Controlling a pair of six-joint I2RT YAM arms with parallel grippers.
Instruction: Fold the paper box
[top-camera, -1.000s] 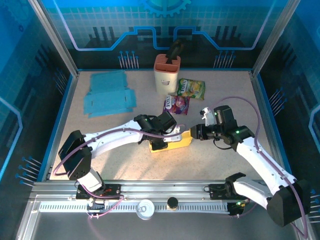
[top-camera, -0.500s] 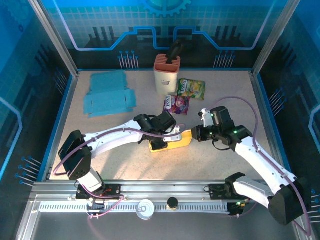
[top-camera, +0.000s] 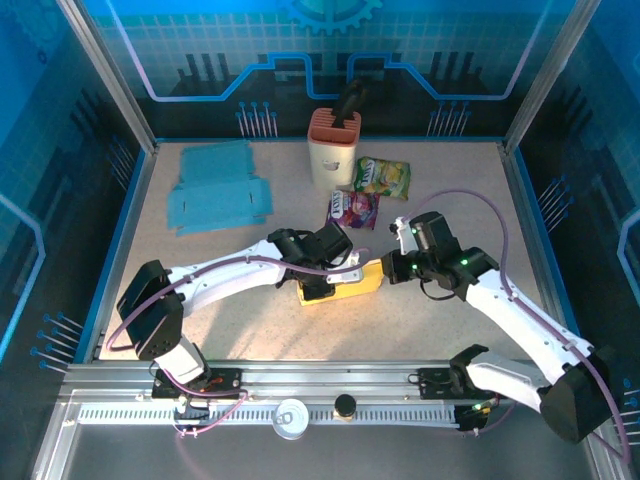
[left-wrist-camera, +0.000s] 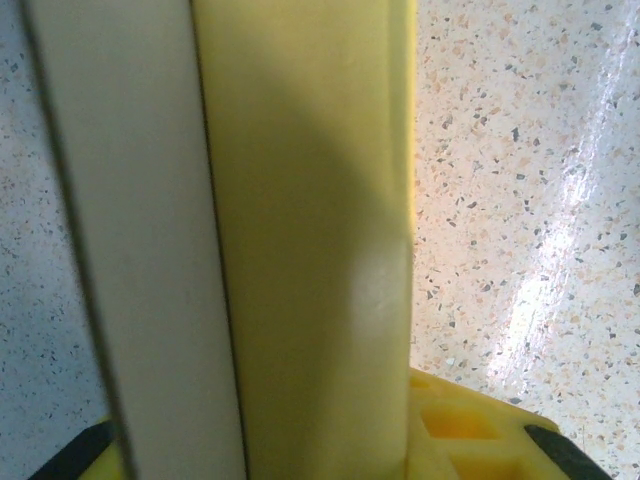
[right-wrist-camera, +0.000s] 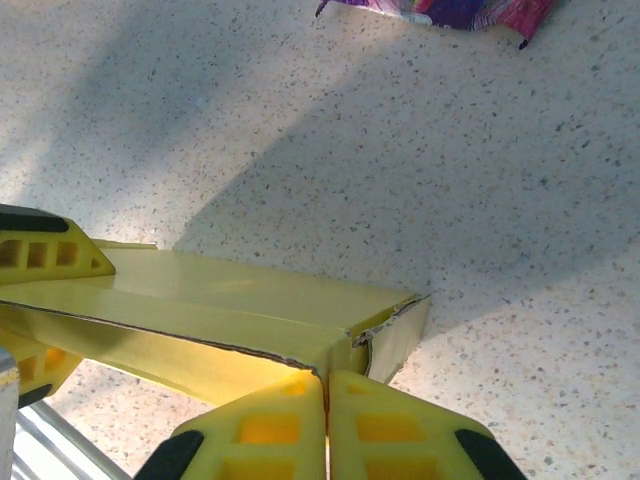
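Yellow paper box lies at the centre of the desk, partly erected, long axis running left to right. The left pincer is on the box's left portion, set partly open with a panel of the box standing between its fingers; the panel fills the gap and the pincer has hold of it. The right pincer meets the box at its right end. In the right wrist view its jaws are fully closed, pads pressed together, directly against the box's near corner, where a ragged flap edge shows. Whether any paper is caught between the pads cannot be told. Other items noted, all apart from the box: a stack of flat blue box blanks at the far left; a white holder with an orange top at the far centre; a green snack packet just right of the holder; a purple packet between the holder and the box.
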